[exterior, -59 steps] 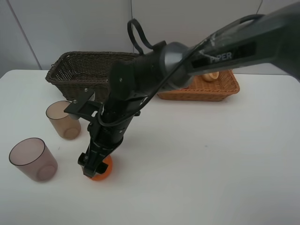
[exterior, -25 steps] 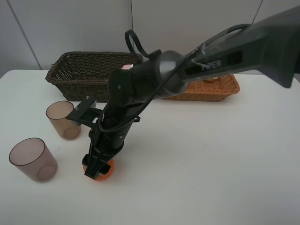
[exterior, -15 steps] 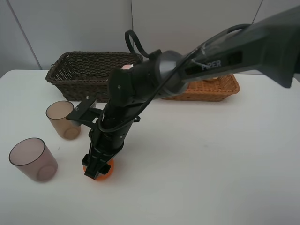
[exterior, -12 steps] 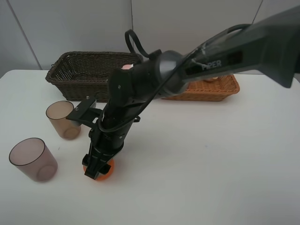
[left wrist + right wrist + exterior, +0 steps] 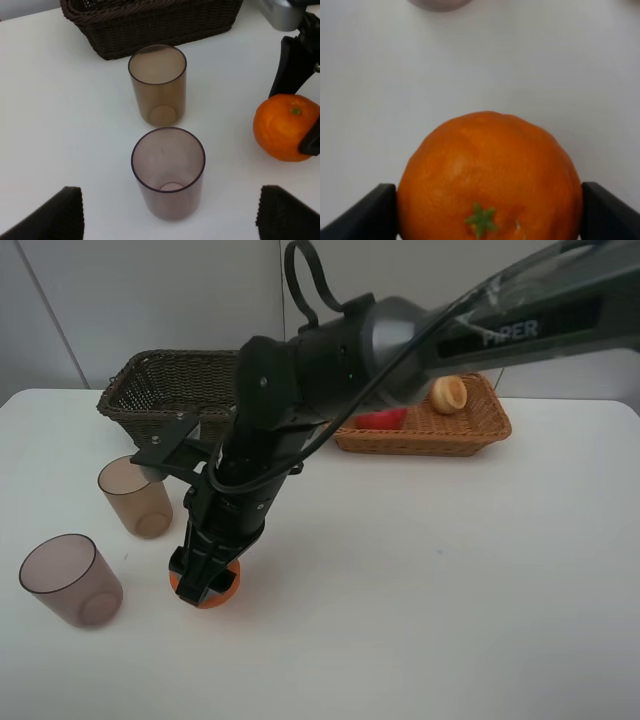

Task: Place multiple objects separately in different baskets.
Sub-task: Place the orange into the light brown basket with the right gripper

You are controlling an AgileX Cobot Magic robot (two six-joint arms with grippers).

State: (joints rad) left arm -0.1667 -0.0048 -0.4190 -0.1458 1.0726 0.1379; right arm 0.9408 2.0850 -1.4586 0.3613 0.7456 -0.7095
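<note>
The orange point(image 5: 207, 587) sits between the fingers of my right gripper point(image 5: 200, 585), which reaches across to the front left of the table and is shut on it. In the right wrist view the orange point(image 5: 490, 175) fills the space between the two fingers of that gripper point(image 5: 490, 212). Two translucent brownish cups point(image 5: 135, 495) point(image 5: 70, 580) stand upright left of it. My left gripper point(image 5: 175, 212) hangs open off to the side, facing the nearer cup point(image 5: 168, 172), with the farther cup point(image 5: 157, 82) behind it. The dark brown basket point(image 5: 165, 390) and the light orange basket point(image 5: 480, 425) stand at the back.
The light basket holds a red apple point(image 5: 382, 420) and a pale halved fruit point(image 5: 450, 393). The right arm point(image 5: 330, 360) stretches over the middle of the table and hides part of both baskets. The dark basket's wall point(image 5: 150, 20) is close behind the cups.
The right arm has risen and shifted slightly, and the orange has moved up with it in the gripper's hold. The cups have not moved.
</note>
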